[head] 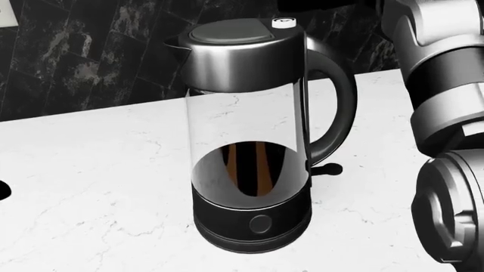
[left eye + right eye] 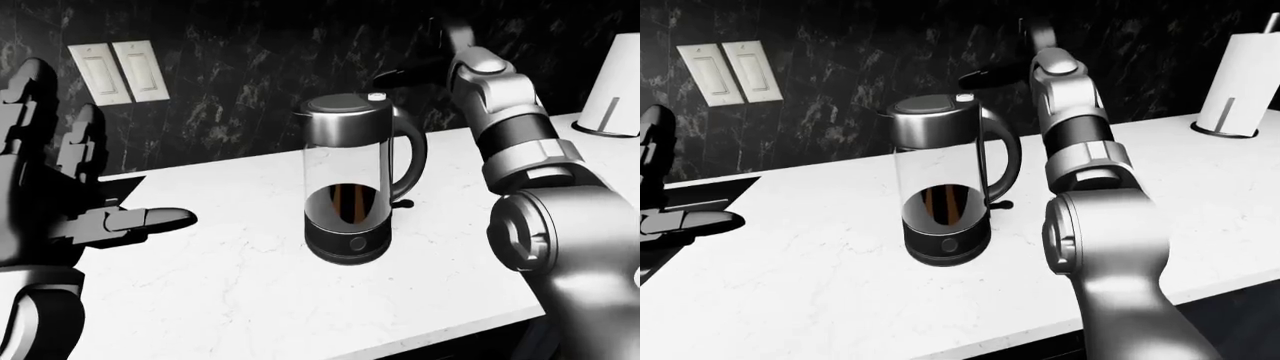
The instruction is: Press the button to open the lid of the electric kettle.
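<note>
The electric kettle (image 2: 355, 180) stands upright on the white marble counter (image 2: 200, 285), with a glass body, a black base and its handle to the right. Its lid (image 1: 231, 32) is down. The small white button (image 1: 282, 22) sits on top, by the handle. My right arm rises from the lower right, and my right hand (image 2: 985, 76) hovers just above and right of the button, dark against the dark wall, with fingers stretched left. My left hand (image 2: 100, 172) is open and empty at the left edge, well away from the kettle.
Two white wall switches (image 2: 120, 71) are on the black marble wall at the upper left. A paper towel holder (image 2: 1240, 75) stands on the counter at the far right. The counter's near edge runs along the bottom right.
</note>
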Controlling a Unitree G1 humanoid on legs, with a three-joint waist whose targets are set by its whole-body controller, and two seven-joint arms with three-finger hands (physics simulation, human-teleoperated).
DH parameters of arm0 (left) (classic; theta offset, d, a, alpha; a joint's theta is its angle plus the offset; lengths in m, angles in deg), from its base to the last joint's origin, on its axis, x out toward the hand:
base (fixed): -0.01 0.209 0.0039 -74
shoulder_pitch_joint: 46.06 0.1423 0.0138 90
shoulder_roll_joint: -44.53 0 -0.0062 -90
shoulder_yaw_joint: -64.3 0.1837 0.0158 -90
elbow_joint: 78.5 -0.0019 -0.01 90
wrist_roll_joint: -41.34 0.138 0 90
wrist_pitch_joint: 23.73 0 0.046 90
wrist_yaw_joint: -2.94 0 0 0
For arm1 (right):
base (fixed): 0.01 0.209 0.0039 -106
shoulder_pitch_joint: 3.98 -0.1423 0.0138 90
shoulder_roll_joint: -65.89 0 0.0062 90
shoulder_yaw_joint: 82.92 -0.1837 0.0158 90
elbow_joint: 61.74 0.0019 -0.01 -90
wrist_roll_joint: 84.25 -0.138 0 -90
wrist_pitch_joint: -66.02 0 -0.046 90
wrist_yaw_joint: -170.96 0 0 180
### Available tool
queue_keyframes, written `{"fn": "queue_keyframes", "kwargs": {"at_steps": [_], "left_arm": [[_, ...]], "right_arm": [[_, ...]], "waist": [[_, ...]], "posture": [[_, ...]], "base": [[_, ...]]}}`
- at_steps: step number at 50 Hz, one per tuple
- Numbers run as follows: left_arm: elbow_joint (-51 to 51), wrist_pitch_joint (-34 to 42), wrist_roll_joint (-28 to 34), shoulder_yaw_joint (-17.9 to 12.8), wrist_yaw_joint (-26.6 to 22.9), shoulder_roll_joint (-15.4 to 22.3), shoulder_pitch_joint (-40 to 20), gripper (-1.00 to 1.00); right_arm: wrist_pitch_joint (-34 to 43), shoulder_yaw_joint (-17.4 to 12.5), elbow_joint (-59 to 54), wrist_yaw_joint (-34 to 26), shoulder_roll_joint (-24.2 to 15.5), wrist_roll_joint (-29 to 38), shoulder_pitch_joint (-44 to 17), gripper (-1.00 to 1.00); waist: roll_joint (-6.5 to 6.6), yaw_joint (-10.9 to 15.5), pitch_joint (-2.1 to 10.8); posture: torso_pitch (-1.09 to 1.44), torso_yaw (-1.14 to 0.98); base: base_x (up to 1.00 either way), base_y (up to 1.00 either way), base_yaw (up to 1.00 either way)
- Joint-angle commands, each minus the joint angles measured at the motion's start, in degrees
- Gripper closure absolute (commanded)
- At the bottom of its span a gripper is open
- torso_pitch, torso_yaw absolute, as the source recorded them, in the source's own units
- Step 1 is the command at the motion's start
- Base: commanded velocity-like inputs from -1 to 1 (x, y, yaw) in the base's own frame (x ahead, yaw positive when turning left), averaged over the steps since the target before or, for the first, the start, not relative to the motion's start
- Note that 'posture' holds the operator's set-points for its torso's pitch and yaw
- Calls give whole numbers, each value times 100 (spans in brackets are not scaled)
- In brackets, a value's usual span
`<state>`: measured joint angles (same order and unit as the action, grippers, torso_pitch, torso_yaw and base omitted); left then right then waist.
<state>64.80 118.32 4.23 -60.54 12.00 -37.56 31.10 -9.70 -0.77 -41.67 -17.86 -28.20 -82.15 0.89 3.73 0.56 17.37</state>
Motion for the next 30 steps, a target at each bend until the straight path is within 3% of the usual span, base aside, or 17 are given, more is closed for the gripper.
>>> {"fn": "queue_keyframes", "kwargs": {"at_steps": [1, 30], "left_arm": [[58, -141, 5, -40, 7, 76, -108, -100], [52, -166, 38, -20, -20, 52, -92, -100]], "right_arm": [[-153, -17, 222, -33, -54, -2, -239, -100], [-187, 19, 212, -176, -54, 153, -158, -100]], "waist": [[2, -2, 36], [9, -5, 41]], "posture": [[-47, 0], [-47, 0]], "base": [[0, 0, 0], [0, 0, 0]]}}
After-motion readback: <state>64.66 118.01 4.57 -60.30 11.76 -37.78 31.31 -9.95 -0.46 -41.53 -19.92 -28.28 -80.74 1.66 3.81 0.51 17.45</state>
